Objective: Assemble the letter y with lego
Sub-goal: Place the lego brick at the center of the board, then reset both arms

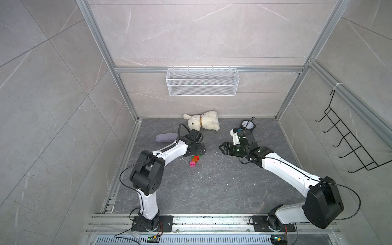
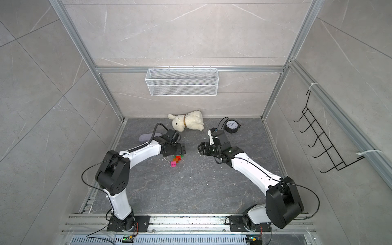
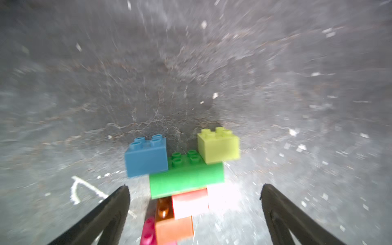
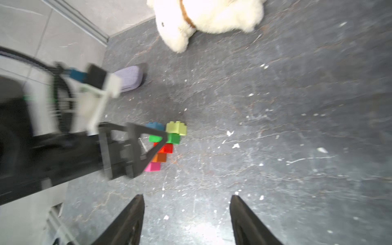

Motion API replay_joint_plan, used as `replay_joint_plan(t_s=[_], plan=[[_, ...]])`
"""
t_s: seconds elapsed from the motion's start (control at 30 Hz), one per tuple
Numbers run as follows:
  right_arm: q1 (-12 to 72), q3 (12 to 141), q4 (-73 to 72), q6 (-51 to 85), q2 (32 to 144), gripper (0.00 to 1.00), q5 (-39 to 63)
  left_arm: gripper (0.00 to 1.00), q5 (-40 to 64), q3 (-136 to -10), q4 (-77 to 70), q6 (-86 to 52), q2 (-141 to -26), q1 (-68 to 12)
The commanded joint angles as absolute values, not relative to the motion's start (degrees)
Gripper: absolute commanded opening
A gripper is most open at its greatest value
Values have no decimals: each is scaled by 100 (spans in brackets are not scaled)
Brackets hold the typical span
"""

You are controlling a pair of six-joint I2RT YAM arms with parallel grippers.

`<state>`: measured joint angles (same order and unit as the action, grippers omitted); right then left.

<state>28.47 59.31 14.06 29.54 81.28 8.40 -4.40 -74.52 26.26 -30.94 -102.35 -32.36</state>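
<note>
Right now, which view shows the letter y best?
Left wrist view: the letter y is close, arms, bar and stem distinct. The right wrist view shows it small, partly hidden; both top views show it tiny, arms under the left tool.

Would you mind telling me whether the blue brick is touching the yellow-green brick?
Apart. The left wrist view shows bare studs on the green bar separating the blue brick from the yellow-green brick.

Mostly lost under the left hand (image 1: 202, 149) in both top views: blue and yellow-green arms of the letter y (image 1: 195, 159). Cut by the left wrist view's edge: pink brick (image 3: 148, 232). Bleached by glare: red brick (image 3: 189, 203). Motion-smeared in the right wrist view: same hand, masking part of the green bar (image 4: 174, 139). Cropped there: plush rabbit (image 4: 207, 17).
</note>
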Motion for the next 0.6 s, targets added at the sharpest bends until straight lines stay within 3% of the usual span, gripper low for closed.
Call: replay_joint_plan(t_s=[0.0, 0.17, 0.37, 0.57], plan=[[2709, 6105, 1709, 2215, 7946, 99, 22, 100, -439, -7147, 2358, -2309, -9271, -2902], [2514, 5666, 1322, 1254, 7820, 100, -913, 100, -301, -6193, 1591, -1295, -8295, -1820], [2265, 4613, -151, 322, 7568, 100, -1871, 100, -325, -4911, 320, -361, -7512, -409], [1886, 3657, -1765, 60, 7657, 100, -1934, 100, -316, -3713, -1023, 3, -7397, 131]])
